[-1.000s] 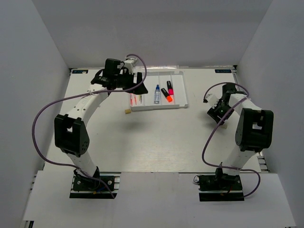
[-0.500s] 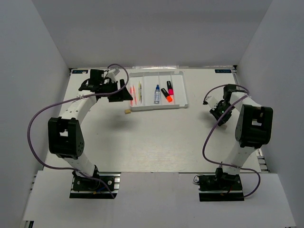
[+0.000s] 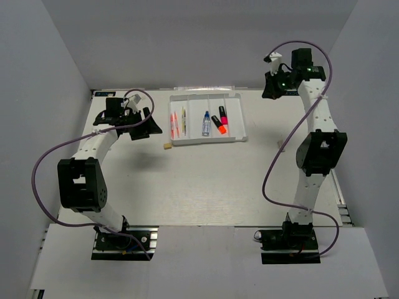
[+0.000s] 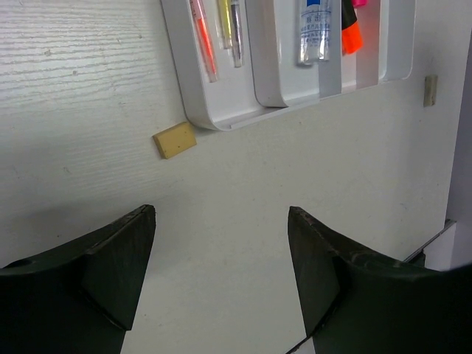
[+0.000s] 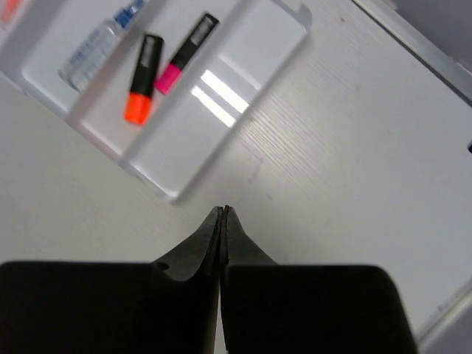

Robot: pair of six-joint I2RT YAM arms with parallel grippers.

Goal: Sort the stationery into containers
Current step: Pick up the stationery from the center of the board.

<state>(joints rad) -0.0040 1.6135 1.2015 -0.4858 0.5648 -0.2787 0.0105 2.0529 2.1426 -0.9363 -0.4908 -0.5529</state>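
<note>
Though low before, right pincer (image 5: 223, 212) now high, closed.

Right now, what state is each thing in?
Left gripper: open, empty.
Right gripper: shut, empty.
Tray: rightmost compartment empty.
Pens: lying in tray, leftmost compartment.
Bottle: lying in tray.
Highlighters: lying in tray.
Eraser: on table, outside tray.

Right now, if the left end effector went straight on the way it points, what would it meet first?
Likely the beige eraser, with a corner of the tray just beyond. The left end effector tilts down, so it might touch bare table first; depth is unclear.
</note>
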